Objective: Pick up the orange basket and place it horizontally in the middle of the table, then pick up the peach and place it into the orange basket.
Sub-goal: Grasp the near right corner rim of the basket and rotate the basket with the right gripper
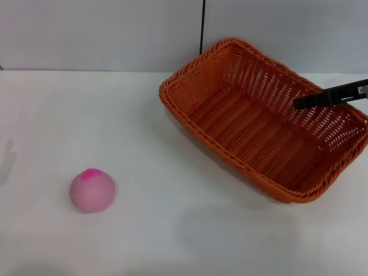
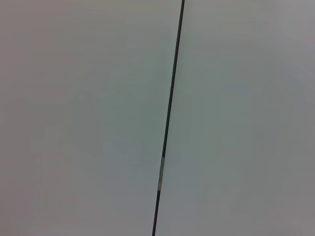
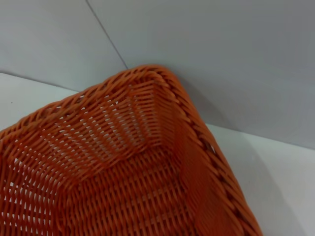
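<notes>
- Right gripper [image 1: 305,102]: dark finger reaching in from the right over the far-right side of the orange basket [image 1: 261,118]; can't tell if open or closed.
- Basket sits at an angle on the right half of the table [image 1: 172,230], near the back edge.
- Peach [image 1: 92,190] front-left on the table, well apart from the basket, magenta patch up.
- Table plain white; grey wall [image 1: 98,31] w/ a dark vertical seam [image 1: 202,26] behind.
- Left gripper not in view.

Your right gripper [image 1: 313,100] reaches in from the right edge of the head view as a dark, near-level finger, its tip above the orange basket [image 1: 253,123], over the far right wall. Your left arm is out of sight.
</notes>
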Available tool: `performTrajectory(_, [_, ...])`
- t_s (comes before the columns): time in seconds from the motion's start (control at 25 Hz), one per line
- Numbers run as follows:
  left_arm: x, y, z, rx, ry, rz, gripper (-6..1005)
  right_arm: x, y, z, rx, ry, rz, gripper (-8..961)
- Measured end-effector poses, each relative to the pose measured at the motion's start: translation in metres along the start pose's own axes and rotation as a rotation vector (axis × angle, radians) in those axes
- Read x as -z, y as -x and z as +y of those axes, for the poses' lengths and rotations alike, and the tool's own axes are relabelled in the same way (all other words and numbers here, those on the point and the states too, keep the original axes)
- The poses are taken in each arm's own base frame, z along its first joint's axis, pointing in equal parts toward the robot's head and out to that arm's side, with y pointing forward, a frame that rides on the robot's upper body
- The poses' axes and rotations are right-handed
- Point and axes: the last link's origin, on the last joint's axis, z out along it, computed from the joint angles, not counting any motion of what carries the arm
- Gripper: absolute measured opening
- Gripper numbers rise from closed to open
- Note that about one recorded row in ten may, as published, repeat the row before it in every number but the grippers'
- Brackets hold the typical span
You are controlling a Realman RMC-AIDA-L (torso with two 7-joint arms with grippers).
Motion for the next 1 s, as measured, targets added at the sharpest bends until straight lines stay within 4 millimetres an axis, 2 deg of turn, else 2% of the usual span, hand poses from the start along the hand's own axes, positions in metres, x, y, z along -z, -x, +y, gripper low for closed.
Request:
performTrajectory(0.04, [0.0, 0.0, 0.0, 0.0, 0.0, -0.001, 802, -0.001, 0.0, 0.001, 0.007, 0.003, 0.0, 595])
performTrajectory(0.24, [0.0, 0.0, 0.001, 0.002, 0.0, -0.001, 802, -0.005, -0.001, 0.001, 0.016, -0.002, -0.006, 420])
performTrajectory(0.72, [0.001, 0.0, 0.002, 0.007, 0.003, 0.005, 802, -0.008, -0.002, 0.0, 0.052, -0.008, -0.02, 354])
performTrajectory(1.0, [0.005, -0.001, 0.002, 0.005, 0.011, 0.011, 801, -0.008, 0.006, 0.011, 0.184, 0.033, -0.001, 277])
